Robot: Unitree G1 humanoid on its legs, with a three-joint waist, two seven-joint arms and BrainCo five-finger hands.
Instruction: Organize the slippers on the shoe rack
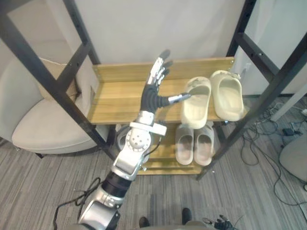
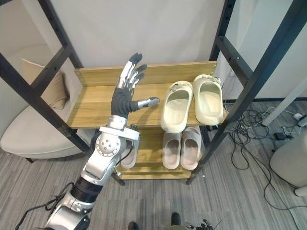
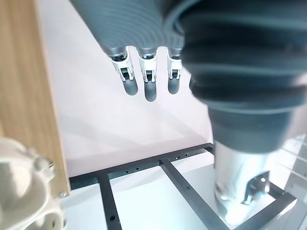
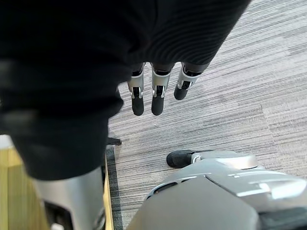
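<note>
looks like a home-type room imo, prob a hallway or living rm corner. wooden shoe rack (image 1: 120,98) w/ a black metal frame (image 1: 268,92) against a plain white wall (image 1: 158,28), cream slippers (image 1: 228,98) on the top shelf and another pair (image 1: 184,143) on the shelf below. soft beige armchair (image 1: 43,132) w/ a cushion (image 2: 45,86) right beside the rack, grey striped floor (image 1: 38,191). only non-homey bit is the loose cables (image 1: 263,125) tangled on the floor to the right of the rack, so could be a staged setup tbh.

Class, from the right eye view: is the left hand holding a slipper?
No: the left hand is open, fingers straight, beside the cream slippers on the upper shelf.
</note>
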